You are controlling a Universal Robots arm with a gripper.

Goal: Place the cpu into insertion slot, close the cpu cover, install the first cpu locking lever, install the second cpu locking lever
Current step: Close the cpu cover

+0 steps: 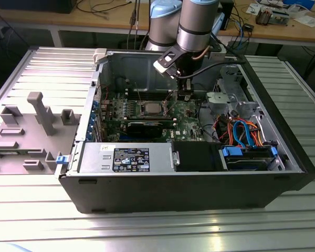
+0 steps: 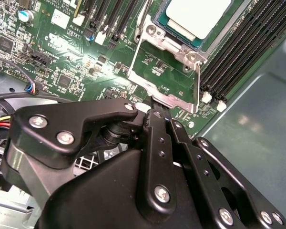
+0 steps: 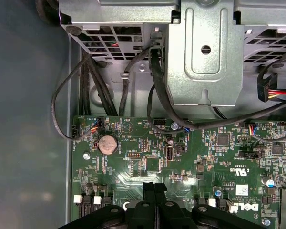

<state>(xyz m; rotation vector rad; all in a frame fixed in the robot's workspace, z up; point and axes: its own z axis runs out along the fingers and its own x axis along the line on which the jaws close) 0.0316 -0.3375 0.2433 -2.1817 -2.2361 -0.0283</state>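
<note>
A big open computer case lies on its side in the middle of the exterior view, so the arm can reach in from above. The grey robot arm reaches down from the upper middle of that view into the case. Under it is the green board. The black gripper hangs just to the exterior view's right of the socket. In both wrist views its two fingers are pressed together. In the second wrist view they are shut on nothing, close to the free edge of the cpu cover. The cpu cover is tipped up off the socket, I think to leave room for the chip. The small cpu sits flat in its slot, just past the cpu cover.
</note>
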